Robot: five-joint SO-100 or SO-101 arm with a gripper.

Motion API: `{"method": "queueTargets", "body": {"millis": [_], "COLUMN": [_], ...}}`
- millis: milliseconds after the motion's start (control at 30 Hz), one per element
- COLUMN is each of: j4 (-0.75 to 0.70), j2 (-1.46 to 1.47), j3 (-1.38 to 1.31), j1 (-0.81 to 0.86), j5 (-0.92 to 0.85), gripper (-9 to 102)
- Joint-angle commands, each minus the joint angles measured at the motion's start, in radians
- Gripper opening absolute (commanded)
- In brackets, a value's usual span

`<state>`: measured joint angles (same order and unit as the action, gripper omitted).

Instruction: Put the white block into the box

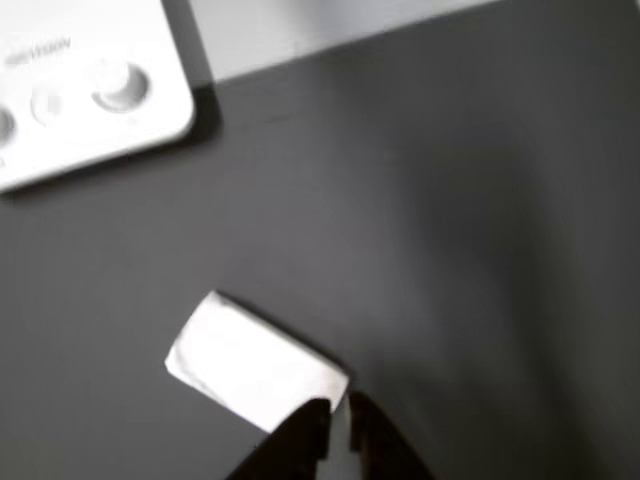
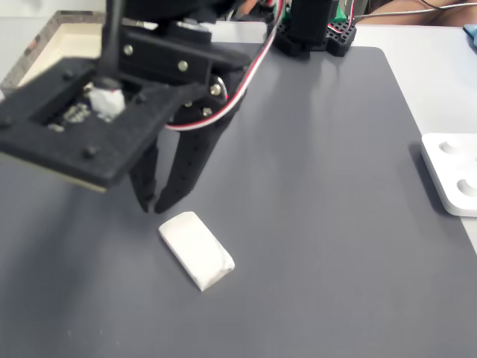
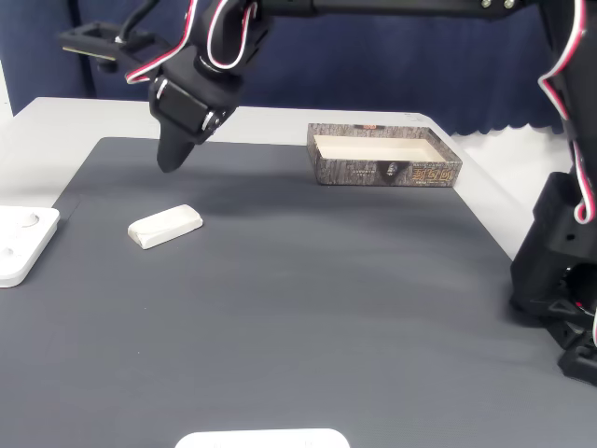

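Observation:
The white block (image 3: 165, 226) lies flat on the dark grey mat (image 3: 308, 308), at a slant in a fixed view (image 2: 196, 250). My gripper (image 3: 173, 161) hangs a little above the mat just behind the block, not touching it. Its two black fingers point down, their tips almost together with nothing between them (image 2: 155, 206). In the other view the fingertips (image 1: 312, 425) rise from the bottom edge beside the block's near corner (image 1: 255, 362). The box (image 3: 384, 157), shallow with a speckled rim and pale inside, stands at the mat's far side, well to the right of the gripper.
A larger white slab with round dimples (image 3: 23, 243) lies at the mat's left edge, also seen in the other view (image 1: 85, 95). Another white piece (image 3: 261, 439) shows at the front edge. The arm's base (image 3: 560, 280) stands at the right.

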<state>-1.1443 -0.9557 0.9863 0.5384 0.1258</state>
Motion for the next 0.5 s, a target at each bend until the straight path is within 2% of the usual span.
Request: {"method": "queueTargets", "body": {"millis": [0, 467], "j4": [-0.055, -0.258], "j2": [-0.006, 0.123], "j3": [-0.095, -0.373], "j1": [-0.014, -0.055], "j5": [-0.008, -0.003], "gripper": [-2, -2]}}
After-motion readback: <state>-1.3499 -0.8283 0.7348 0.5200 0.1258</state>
